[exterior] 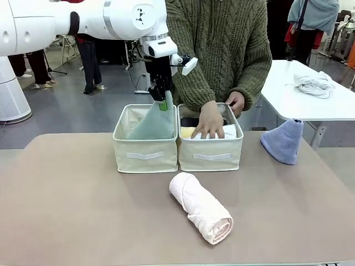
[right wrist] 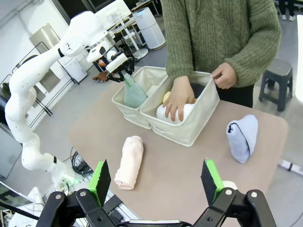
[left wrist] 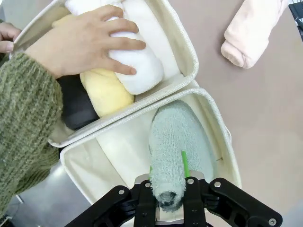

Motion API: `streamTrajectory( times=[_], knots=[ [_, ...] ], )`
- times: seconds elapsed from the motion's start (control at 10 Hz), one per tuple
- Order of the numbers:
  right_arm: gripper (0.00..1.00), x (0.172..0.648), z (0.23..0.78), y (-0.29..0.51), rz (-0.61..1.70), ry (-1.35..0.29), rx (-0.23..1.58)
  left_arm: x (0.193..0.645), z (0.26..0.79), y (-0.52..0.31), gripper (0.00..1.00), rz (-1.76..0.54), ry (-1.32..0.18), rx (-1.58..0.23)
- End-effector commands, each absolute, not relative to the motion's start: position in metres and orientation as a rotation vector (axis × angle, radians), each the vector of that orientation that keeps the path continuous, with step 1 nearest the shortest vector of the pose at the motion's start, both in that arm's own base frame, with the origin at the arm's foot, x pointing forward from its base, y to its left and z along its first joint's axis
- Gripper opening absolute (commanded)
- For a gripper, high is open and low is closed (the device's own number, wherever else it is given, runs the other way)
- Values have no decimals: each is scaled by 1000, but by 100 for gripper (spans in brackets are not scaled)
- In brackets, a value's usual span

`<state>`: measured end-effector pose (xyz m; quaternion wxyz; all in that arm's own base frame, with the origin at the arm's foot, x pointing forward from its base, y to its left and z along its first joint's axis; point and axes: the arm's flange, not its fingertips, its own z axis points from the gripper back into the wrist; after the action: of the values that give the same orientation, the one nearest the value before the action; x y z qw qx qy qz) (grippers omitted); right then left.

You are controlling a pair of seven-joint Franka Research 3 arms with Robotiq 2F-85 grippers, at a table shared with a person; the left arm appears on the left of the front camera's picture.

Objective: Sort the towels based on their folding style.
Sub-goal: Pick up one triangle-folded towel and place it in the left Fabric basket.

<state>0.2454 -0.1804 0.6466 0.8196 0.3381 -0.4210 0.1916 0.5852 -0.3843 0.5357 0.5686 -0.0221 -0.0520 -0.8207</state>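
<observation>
Pale green cone (exterior: 152,124) upright, tip upward

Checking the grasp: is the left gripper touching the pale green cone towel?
Touching. In the left wrist view the left gripper has its jaws pinched on the tip of the pale green cone towel, no gap.

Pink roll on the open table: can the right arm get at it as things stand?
Probably yes. The pink roll lies alone on the table. The right gripper hangs above the near edge with jaws wide open, nothing stands between them, and the person's hand is in the far bin.
</observation>
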Motion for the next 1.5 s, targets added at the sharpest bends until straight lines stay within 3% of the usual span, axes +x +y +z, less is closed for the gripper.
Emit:
streamTrajectory(
  times=[0.0,0.1,0.9,1.0,1.1,1.2,1.3,1.4],
  knots=[
    [100,246,645,-180,419,-903,733,589,540,-390,17,-1950,-115,-58],
    [100,246,645,-180,419,-903,733,588,514,-389,17,-1947,-67,-80],
    [100,246,645,-180,419,-903,733,578,472,-388,17,-1912,36,-88],
    [100,246,645,-180,419,-903,733,578,474,-388,74,-1916,38,-86],
    [100,246,645,-180,419,-903,733,576,475,-387,74,-1914,36,-84],
    [100,246,645,-180,419,-903,733,576,476,-387,100,-1913,36,-87],
    [100,246,645,-180,419,-903,733,577,475,-388,77,-1917,44,-94],
    [100,246,645,-180,419,-903,733,577,475,-388,100,-1919,46,-96]
  ],
)
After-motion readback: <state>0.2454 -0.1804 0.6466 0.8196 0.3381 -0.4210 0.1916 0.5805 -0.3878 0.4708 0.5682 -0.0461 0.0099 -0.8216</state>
